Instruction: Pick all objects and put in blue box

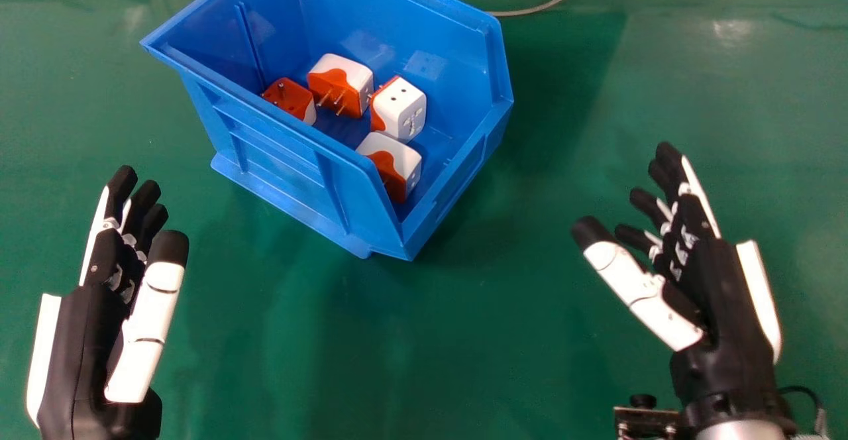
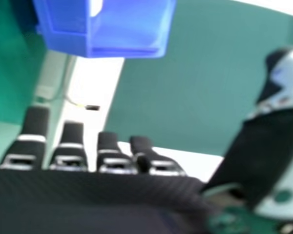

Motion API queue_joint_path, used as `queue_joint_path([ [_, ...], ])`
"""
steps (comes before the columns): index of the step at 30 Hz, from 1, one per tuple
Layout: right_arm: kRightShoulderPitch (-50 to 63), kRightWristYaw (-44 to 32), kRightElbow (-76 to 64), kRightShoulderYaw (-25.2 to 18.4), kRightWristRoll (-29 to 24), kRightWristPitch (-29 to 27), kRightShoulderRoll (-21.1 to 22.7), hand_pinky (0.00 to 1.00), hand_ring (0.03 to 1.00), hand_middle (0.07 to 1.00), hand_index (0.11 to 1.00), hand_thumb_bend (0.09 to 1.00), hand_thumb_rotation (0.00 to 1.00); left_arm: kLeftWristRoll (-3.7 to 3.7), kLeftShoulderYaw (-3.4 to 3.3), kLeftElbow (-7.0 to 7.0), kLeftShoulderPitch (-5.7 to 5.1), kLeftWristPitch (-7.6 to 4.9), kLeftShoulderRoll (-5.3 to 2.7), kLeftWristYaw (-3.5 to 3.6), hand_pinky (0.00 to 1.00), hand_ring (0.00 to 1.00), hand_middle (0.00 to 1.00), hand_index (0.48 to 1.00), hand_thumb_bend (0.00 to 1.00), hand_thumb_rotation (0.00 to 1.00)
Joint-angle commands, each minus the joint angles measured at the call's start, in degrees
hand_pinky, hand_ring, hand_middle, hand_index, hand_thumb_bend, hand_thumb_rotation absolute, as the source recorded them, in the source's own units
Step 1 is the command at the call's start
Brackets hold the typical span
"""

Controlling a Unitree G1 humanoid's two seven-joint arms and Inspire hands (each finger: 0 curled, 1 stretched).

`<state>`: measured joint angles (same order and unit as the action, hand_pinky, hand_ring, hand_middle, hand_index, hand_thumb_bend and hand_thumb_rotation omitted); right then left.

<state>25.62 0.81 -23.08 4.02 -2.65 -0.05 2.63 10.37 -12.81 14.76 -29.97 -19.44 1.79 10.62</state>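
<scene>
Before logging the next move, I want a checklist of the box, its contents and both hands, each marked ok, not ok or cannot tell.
1. Blue box upright, its top open: ok.
2. Four plug adapters in view, all inside the box: ok.
3. No further adapter hidden behind the box's near wall: cannot tell.
4. Left hand open and empty: ok.
5. Right hand open and empty: ok.
6. Both hands apart from the box: ok.
</scene>
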Motion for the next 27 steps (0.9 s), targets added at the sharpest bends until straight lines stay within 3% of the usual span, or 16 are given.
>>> queue_joint_path([
  [1,-0.5,-2.2,-1.5,-1.7,-4.0,0.1,0.0,0.94,0.974,0.976,0.960,0.366,0.94,-0.48,-0.13,0.06,0.33,-1.66,0.48,-0.18,0.94,0.96,0.96,0.968,0.68,0.71],
  [6,-1.6,-5.9,-0.1,-3.8,-10.2,1.6,0.0,0.98,0.992,0.992,0.985,0.411,0.98,-1.28,-0.09,-0.82,1.15,-1.85,0.58,-0.43,0.94,0.96,0.97,0.969,0.70,0.73],
  [10,-2.7,-7.0,1.5,-4.6,-11.0,1.3,-0.1,0.99,0.998,0.998,0.995,0.428,0.99,-0.76,0.06,-1.36,1.89,-1.59,0.35,-0.45,0.94,0.96,0.97,0.965,0.69,0.73],
  [13,-3.7,-7.6,3.0,-5.1,-11.2,0.6,-0.3,1.00,0.999,0.999,0.998,0.424,1.00,-1.51,0.21,-1.90,2.49,-1.80,0.42,-0.78,0.94,0.96,0.96,0.961,0.68,0.72],
  [16,-5.0,-8.0,4.5,-5.4,-11.1,0.1,-0.3,1.00,1.000,1.000,1.000,0.415,1.00,-2.11,0.48,-2.35,3.34,-1.42,0.36,-1.42,0.94,0.96,0.96,0.956,0.68,0.72],
  [20,-7.5,-7.9,7.1,-5.9,-10.7,-0.9,-1.0,1.00,1.000,1.000,1.000,0.408,1.00,-1.58,0.84,-3.52,5.09,-0.71,-0.01,-1.92,0.94,0.96,0.96,0.951,0.68,0.72],
  [25,-10.3,-7.4,9.4,-6.4,-9.8,-1.4,-1.3,1.00,1.000,1.000,1.000,0.399,1.00,-2.34,1.18,-4.10,6.73,0.04,0.09,-2.95,0.94,0.96,0.95,0.943,0.70,0.70],
  [27,-11.5,-7.9,11.1,-6.7,-9.8,-2.3,-1.3,1.00,1.000,1.000,1.000,0.399,1.00,-2.40,1.52,-4.06,7.46,0.88,-0.30,-3.65,0.93,0.95,0.95,0.939,0.70,0.69],
])
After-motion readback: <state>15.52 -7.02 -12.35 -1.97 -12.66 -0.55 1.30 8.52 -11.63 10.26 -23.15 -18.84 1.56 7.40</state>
